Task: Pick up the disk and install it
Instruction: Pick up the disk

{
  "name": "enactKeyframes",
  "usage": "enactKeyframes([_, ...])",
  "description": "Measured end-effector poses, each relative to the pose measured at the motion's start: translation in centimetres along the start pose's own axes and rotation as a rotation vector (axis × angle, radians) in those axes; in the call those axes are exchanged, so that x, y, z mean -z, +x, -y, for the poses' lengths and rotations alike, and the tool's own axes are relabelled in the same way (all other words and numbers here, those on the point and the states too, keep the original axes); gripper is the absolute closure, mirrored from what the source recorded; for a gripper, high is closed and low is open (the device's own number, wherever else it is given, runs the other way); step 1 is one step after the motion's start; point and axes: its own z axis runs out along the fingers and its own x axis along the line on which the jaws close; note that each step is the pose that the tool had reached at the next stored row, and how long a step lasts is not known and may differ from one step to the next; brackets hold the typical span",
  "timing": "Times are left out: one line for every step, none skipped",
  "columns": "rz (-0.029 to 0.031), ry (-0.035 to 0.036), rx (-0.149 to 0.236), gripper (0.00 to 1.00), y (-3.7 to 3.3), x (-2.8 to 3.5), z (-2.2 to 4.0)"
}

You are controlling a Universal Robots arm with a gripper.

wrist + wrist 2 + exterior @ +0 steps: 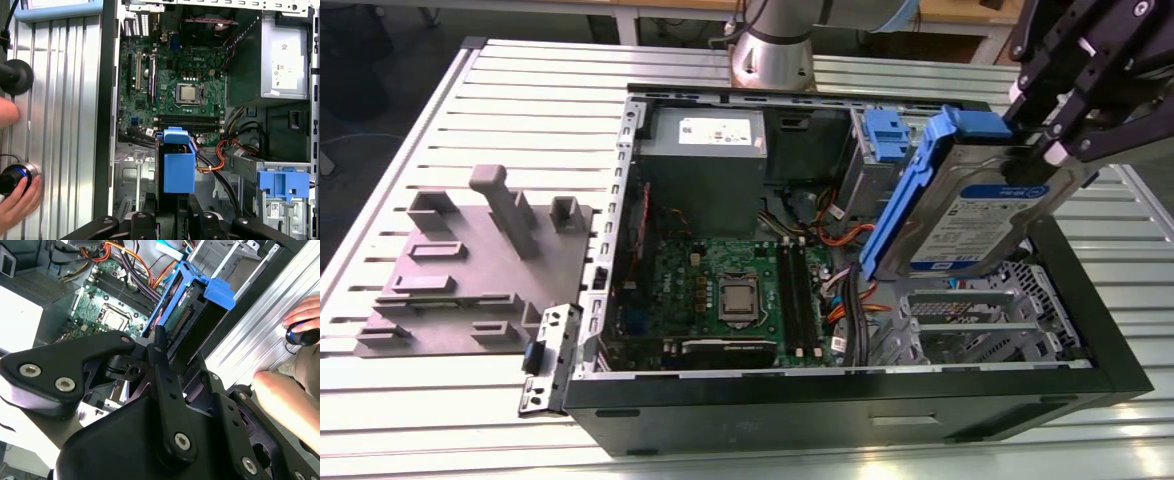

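Counting in the exterior view: one computer case (pixel 854 400) is lying open on one slatted table (pixel 427 420). One green motherboard (pixel 720 270) is sitting in the case's middle, carrying one processor socket (pixel 738 297) near its centre. One grey metal box (pixel 707 165) is sitting at twelve o'clock inside, wearing one white sticker (pixel 718 128). One blue latch (pixel 886 135) is standing at one o'clock. One gripper (pixel 1041 158) is clamping one disk (pixel 974 215) at two o'clock. One grey fixture plate (pixel 454 270) is lying at nine o'clock of the case. In the first wrist view, two round black knobs (pixel 15 77) are showing, with one hand (pixel 17 205) resting on one.
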Motion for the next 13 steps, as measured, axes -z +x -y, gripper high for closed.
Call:
enactKeyframes([-0.0001, -0.0001, 0.000, 0.65, 0.00, 0.00, 0.09])
enactKeyframes([0.0000, -0.0001, 0.000, 0.65, 0.00, 0.00, 0.19])
enactKeyframes([0.0000, -0.0002, 0.000, 0.65, 0.00, 0.00, 0.29])
enactKeyframes([0.0001, -0.0002, 0.000, 0.65, 0.00, 0.00, 0.38])
enactKeyframes([0.0000, -0.0002, 0.000, 0.65, 0.01, 0.01, 0.48])
enactKeyframes([0.0000, -0.0003, 0.000, 0.65, 0.01, 0.01, 0.57])
enactKeyframes([0.0000, -0.0003, 0.000, 0.65, 0.01, 0.01, 0.66])
enactKeyframes([0.0000, -0.0004, 0.000, 0.65, 0.01, 0.01, 0.73])
enactKeyframes([0.0000, -0.0004, 0.000, 0.65, 0.01, 0.01, 0.81])
enactKeyframes([0.0000, -0.0004, 0.000, 0.65, 0.01, 0.01, 0.87])
enactKeyframes([0.0000, -0.0004, 0.000, 0.65, 0.01, 0.01, 0.94])
enactKeyframes([0.0000, -0.0005, 0.000, 0.65, 0.01, 0.01, 1.02])
enactKeyframes([0.0000, -0.0005, 0.000, 0.65, 0.01, 0.02, 1.10])
